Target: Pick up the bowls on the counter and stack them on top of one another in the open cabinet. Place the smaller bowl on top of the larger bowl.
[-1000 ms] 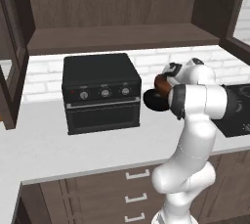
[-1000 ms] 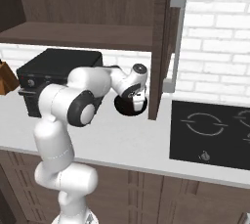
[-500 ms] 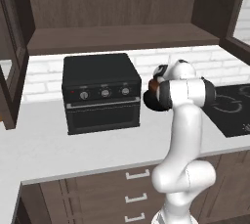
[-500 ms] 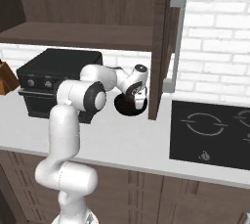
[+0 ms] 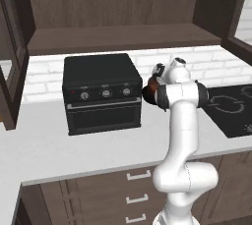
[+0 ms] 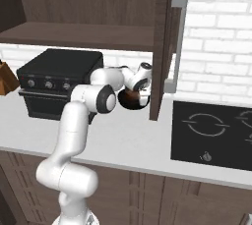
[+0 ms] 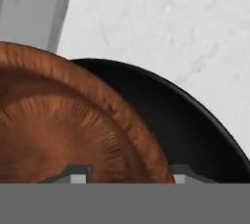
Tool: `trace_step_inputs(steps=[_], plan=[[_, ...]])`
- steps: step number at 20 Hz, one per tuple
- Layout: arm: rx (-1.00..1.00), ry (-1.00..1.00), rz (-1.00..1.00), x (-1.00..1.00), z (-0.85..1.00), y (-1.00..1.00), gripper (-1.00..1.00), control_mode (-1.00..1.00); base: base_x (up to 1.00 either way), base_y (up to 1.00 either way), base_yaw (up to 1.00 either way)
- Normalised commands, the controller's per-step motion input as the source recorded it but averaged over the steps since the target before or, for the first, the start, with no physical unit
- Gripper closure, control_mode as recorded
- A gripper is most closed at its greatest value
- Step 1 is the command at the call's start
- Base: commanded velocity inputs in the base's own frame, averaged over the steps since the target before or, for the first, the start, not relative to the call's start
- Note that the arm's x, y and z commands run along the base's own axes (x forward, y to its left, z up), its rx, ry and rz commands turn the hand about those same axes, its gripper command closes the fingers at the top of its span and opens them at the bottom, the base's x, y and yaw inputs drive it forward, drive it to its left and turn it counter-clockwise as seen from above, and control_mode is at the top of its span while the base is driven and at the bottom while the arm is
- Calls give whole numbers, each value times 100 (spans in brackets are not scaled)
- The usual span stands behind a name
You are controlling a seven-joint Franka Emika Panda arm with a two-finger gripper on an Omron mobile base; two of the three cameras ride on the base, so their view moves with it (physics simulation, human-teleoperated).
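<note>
On the left of the white surface [image 5: 44, 145] stands a black toaster oven [image 5: 102, 93] with three knobs, under the open cabinet [image 5: 123, 37], whose wooden shelf [image 6: 78, 35] runs across above it. At the far left edge of the right base view a brown block-like object [image 6: 7, 78] sits on the surface; what it is cannot be told.

Just right of the oven the hand [image 5: 156, 74] hangs above the surface, bent over the bowls. In the left base view the brown bowl [image 5: 154, 90] shows just beside the oven's right side, against the arm's dark joint. In the right base view the black bowl [image 6: 129, 101] rests on the surface beneath the hand [image 6: 139, 90], near the cabinet's dark upright panel [image 6: 161, 47].

The hand view looks down into the brown bowl [image 7: 63, 130], which overlaps the black bowl [image 7: 190, 125] (the brown one is nearer the camera); one finger tip [image 7: 78, 173] stands inside the brown rim and the other outside it, over the black bowl. Whether they actually press on the rim cannot be told.

Further right a black cooktop [image 6: 211, 128] is set into the surface, with white brick wall [image 6: 216, 32] behind it.
</note>
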Motion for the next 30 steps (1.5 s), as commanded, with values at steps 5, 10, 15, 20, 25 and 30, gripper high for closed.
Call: trace_step_inputs(steps=[5,10,15,20,25,30], plan=[[0,-13,0,-72,77,1,-100,-100,0,0,0],[0,-6,6,-100,6,0,-100,-100,0,0,0],[0,0,6,-47,-60,10,-100,-100,0,0,0],[0,0,2,0,-45,27,-100,-100,0,0,0],[0,0,1,27,-20,36,-100,-100,0,0,0],[0,0,1,45,-6,18,-100,-100,0,0,0]])
